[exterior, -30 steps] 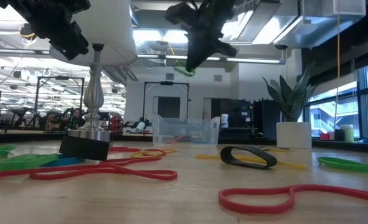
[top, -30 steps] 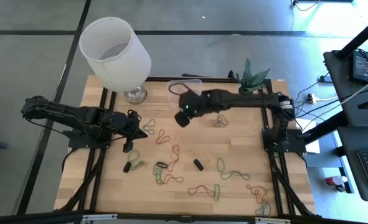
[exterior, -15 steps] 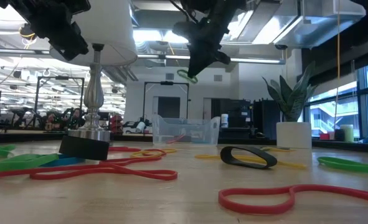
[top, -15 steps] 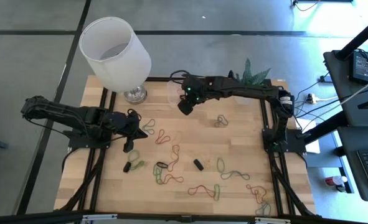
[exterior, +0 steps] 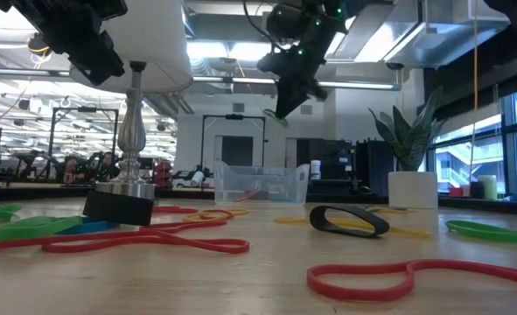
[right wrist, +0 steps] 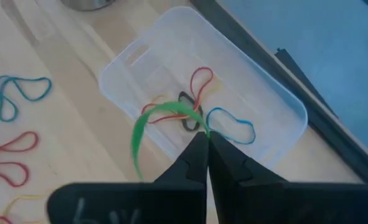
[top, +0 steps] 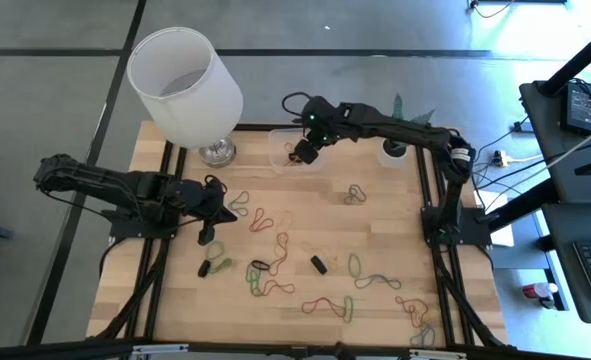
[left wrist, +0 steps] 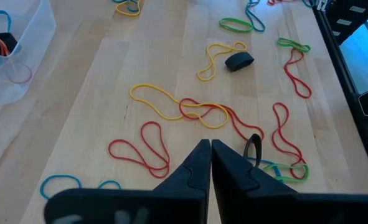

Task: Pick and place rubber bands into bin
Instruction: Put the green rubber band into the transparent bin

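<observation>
Rubber bands (top: 275, 262) scattered over wooden table (top: 375, 310), red, yellow, green and black loops across near and middle area. Left gripper (top: 218, 199) above left-middle of table, fingers pressed together, nothing held. Farther back, right gripper (top: 299, 153) above bin (right wrist: 258, 93), fingers pinching green band (right wrist: 147, 127). Bin at far edge, holding red, blue, black bands.

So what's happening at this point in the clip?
The right gripper is above the clear bin, shut on a green rubber band that hangs from its tips. The bin already holds a few bands. Many more rubber bands lie scattered over the wooden table. The left gripper waits shut and empty above the table's left side.
</observation>
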Robot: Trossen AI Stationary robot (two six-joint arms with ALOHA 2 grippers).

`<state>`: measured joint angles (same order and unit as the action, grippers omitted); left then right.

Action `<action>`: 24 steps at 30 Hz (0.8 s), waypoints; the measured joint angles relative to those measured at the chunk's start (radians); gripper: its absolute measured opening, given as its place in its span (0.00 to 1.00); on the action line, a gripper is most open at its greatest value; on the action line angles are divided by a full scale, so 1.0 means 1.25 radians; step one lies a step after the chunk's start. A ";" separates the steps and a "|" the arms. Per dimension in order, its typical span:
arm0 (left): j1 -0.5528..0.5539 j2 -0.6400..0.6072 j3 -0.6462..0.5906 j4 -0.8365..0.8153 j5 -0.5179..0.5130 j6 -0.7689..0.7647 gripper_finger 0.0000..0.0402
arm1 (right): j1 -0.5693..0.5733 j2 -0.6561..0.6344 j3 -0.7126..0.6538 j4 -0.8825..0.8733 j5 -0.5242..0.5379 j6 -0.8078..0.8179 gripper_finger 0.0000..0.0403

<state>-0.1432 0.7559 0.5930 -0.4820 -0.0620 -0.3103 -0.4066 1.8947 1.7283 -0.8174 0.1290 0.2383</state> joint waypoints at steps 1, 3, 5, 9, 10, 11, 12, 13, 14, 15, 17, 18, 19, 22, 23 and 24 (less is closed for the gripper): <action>0.000 0.000 0.000 0.000 0.000 0.000 0.03 | -0.005 0.002 -0.003 0.005 0.000 -0.009 0.02; 0.000 0.000 0.000 0.000 0.000 0.000 0.02 | -0.015 0.011 -0.006 0.030 -0.003 -0.026 0.02; 0.000 0.000 0.000 0.000 0.000 0.000 0.02 | -0.025 0.029 -0.012 0.044 -0.008 -0.034 0.02; 0.000 0.000 0.000 0.000 0.000 0.000 0.02 | -0.046 0.083 -0.012 0.087 -0.041 -0.054 0.01; 0.000 0.000 0.000 0.000 0.000 -0.001 0.02 | -0.051 0.096 -0.013 0.096 -0.042 -0.058 0.01; 0.000 0.000 0.000 0.000 0.000 0.000 0.02 | -0.056 0.108 -0.013 0.105 -0.042 -0.065 0.01; 0.000 0.000 0.000 0.000 0.000 0.000 0.02 | -0.061 0.118 -0.013 0.115 -0.042 -0.067 0.01; 0.000 0.000 0.000 0.000 0.000 0.000 0.02 | -0.064 0.126 -0.013 0.123 -0.043 -0.067 0.01; 0.000 0.000 0.000 0.000 0.000 -0.001 0.03 | -0.068 0.133 -0.013 0.128 -0.042 -0.066 0.02; 0.001 0.000 0.000 0.000 0.000 0.000 0.03 | -0.071 0.138 -0.013 0.131 -0.042 -0.065 0.02; 0.001 0.000 0.000 0.000 0.000 0.000 0.03 | -0.075 0.149 -0.013 0.131 -0.042 -0.063 0.03; 0.001 0.000 0.000 0.000 0.000 0.000 0.02 | -0.077 0.155 -0.013 0.128 -0.042 -0.064 0.04; 0.001 0.000 0.000 0.000 0.000 0.000 0.02 | -0.078 0.159 -0.013 0.120 -0.042 -0.064 0.04; 0.000 0.000 0.000 0.000 0.000 0.000 0.02 | -0.077 0.165 -0.013 0.115 -0.042 -0.041 0.06; 0.001 0.000 0.000 0.000 0.000 0.000 0.02 | -0.076 0.165 -0.013 0.115 -0.042 -0.026 0.07; 0.000 0.000 0.000 0.000 0.000 0.000 0.02 | -0.076 0.165 -0.013 0.116 -0.042 -0.016 0.08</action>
<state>-0.1428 0.7563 0.5934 -0.4816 -0.0624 -0.3099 -0.5020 2.1006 1.7115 -0.6725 0.0763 0.2187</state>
